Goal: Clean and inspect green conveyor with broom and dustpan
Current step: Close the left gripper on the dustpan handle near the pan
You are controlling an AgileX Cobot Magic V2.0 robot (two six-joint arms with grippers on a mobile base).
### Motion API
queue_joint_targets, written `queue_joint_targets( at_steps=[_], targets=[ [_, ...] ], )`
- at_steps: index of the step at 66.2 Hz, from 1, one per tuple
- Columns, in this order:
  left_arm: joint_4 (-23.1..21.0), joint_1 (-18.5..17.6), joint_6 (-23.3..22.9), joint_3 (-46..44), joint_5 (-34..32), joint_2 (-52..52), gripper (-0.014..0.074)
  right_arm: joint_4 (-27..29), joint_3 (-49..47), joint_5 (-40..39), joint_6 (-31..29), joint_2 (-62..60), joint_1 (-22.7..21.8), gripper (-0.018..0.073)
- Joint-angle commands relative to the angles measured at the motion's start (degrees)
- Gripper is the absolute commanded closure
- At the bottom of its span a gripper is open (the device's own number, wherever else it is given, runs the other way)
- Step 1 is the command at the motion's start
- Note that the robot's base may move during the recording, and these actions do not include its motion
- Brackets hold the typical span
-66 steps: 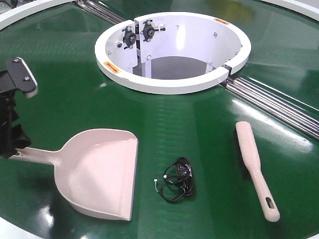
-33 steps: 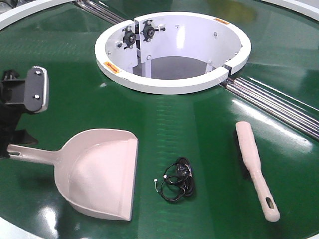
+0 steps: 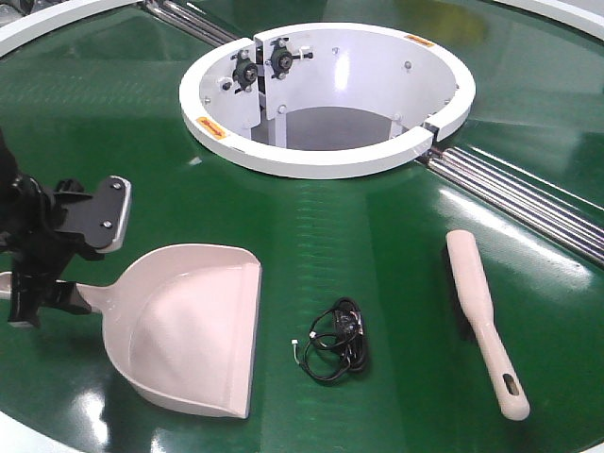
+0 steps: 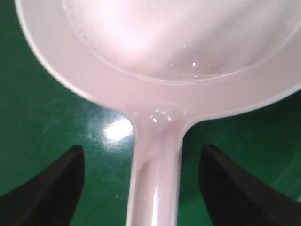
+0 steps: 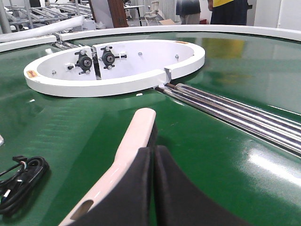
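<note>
The left claw [image 4: 142,151] stands open. Its two black fingers [image 4: 51,188] sit on either side of the dustpan [image 3: 189,330] handle, with green showing between each finger and the handle, so neither touches it. In the front view the claw is low over the green table [image 3: 377,236], tilted. A grey plate on the wrist is raised on the handle's side nearer the white ring [image 3: 321,165], and both fingers are down by the handle. The black wrist reaches in from the left edge.

The dustpan lies flat on the table on the near side of the ring, off to its left, with its wide mouth turned to the right.

The right claw [image 5: 154,157] is closed, its fingers pressed together with nothing between them. It is held nearly level, short of the broom [image 5: 134,136] handle, which shows along its left finger. The broom lies near side and right of the ring, brush end towards the ring.

A coiled black cable [image 3: 338,340] rests between dustpan and broom, on the near side of the ring. Metal rollers [image 3: 519,198] run out from the ring's right edge.
</note>
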Motion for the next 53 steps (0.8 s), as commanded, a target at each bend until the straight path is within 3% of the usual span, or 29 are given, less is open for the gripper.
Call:
queue_joint_targets(
  at_steps=[1,15,37,44,53],
  targets=[
    [0.23,-1.18,0.03,-1.73,-0.81,-0.44,0.0103,-0.11,1.16,-4.31,-0.40,-1.00,-0.01,0.0564],
    [4.19,-1.80,-0.35,-1.73,-0.69,1.87,0.0103,-0.11,1.16,-4.31,-0.40,-1.00,-0.01,0.0564],
    [4.67,-1.80,-0.46,-1.73,-0.22,4.92,0.0111,-0.11,1.16,-4.31,-0.40,-1.00,-0.01,0.0564],
    [5.88,-1.80,-0.50,-1.73,-0.22,5.65,0.0145,-0.11,1.16,-4.31,-0.40,-1.00,-0.01,0.0564],
    [10.00,-1.80,-0.50,-1.73,-0.30,5.97,0.0251,-0.11,1.16,-4.31,-0.40,-1.00,-0.01,0.0564]
  ],
)
